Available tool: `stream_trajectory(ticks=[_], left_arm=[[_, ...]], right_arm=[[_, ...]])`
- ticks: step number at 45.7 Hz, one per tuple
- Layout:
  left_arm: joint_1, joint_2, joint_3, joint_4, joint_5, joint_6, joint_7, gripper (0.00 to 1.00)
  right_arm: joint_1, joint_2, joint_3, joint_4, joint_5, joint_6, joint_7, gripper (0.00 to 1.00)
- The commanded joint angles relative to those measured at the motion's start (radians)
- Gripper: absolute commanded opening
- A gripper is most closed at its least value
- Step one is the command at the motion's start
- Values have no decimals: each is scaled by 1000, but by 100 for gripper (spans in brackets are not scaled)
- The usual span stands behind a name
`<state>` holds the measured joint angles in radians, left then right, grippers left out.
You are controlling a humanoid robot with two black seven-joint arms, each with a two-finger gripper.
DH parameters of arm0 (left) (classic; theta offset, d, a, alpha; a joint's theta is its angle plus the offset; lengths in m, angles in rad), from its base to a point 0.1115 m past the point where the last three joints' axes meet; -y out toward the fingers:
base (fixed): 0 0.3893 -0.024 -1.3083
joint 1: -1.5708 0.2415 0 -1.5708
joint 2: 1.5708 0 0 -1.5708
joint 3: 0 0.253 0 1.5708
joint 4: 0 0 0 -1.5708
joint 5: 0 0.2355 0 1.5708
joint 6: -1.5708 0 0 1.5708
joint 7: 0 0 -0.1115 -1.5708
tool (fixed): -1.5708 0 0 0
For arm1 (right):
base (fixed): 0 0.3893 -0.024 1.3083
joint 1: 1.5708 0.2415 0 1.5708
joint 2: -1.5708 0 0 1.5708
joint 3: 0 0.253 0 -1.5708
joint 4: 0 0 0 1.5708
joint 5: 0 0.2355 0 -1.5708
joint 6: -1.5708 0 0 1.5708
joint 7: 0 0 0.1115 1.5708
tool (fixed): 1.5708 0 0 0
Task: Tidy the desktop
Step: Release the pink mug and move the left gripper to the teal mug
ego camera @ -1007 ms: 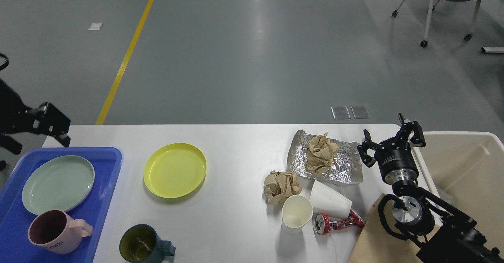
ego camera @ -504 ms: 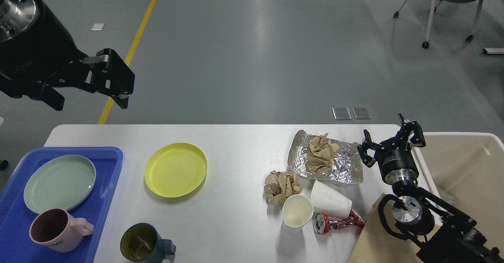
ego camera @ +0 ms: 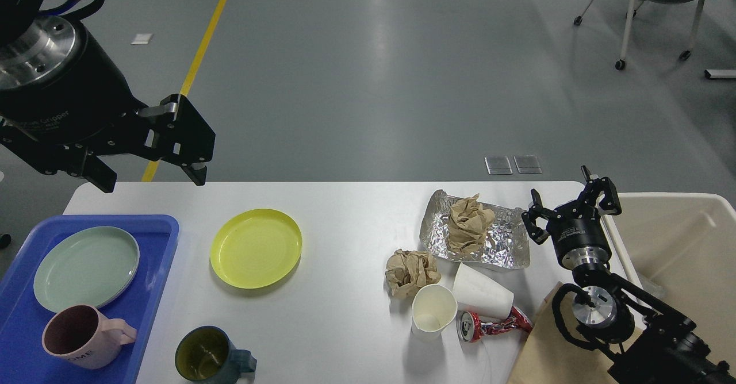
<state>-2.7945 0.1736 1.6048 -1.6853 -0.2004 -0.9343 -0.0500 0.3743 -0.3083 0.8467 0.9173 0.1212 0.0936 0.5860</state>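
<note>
In the head view, the white surface (ego camera: 345, 223) is seen filling the lower half, with grey floor beyond its far edge. At the left end a blue tray (ego camera: 158, 240) is laid on it, and a pale green plate (ego camera: 86, 266) and a pink mug (ego camera: 80, 344) are held in that tray, the mug nearer the viewer. Just right of the tray a yellow plate (ego camera: 256, 248) is set on the bare surface, and a dark green mug (ego camera: 210, 355) is placed near the front edge.

Toward the right end a sheet of foil (ego camera: 506, 240) is spread out, with a brown paper wad (ego camera: 468, 223) resting on it. A second wad (ego camera: 409, 272) is lying just beside the foil's near left corner. Next to it an upright paper cup (ego camera: 432, 310) is found, touched by a tipped cup (ego camera: 483, 295), and a crushed can (ego camera: 489, 325) is lodged under the tipped one. A brown bag (ego camera: 546, 349) is seen at the front right corner. A cream bin (ego camera: 684, 246) is placed off the right end.

The left gripper (ego camera: 152, 180) is held above the far left corner, fingers spread wide, nothing between them. The right gripper (ego camera: 569, 203) is raised between foil and bin, likewise parted and empty.
</note>
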Motion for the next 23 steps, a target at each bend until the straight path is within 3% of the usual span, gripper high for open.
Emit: stream_trajectory(ticks=[1, 7, 14, 16, 23], left_arm=[[104, 52, -11, 13, 1, 23, -7, 96], [260, 72, -55, 39, 6, 64, 10, 96], [473, 96, -91, 58, 26, 210, 9, 96], [616, 112, -132, 94, 29, 268, 15, 95], [838, 130, -227, 128, 120, 393, 44, 92]], right_arm=[[0, 0, 0, 0, 0, 0, 0, 100], [0, 0, 0, 0, 0, 0, 0, 100], [0, 0, 0, 0, 0, 0, 0, 100], [0, 0, 0, 0, 0, 0, 0, 100], [0, 0, 0, 0, 0, 0, 0, 100]])
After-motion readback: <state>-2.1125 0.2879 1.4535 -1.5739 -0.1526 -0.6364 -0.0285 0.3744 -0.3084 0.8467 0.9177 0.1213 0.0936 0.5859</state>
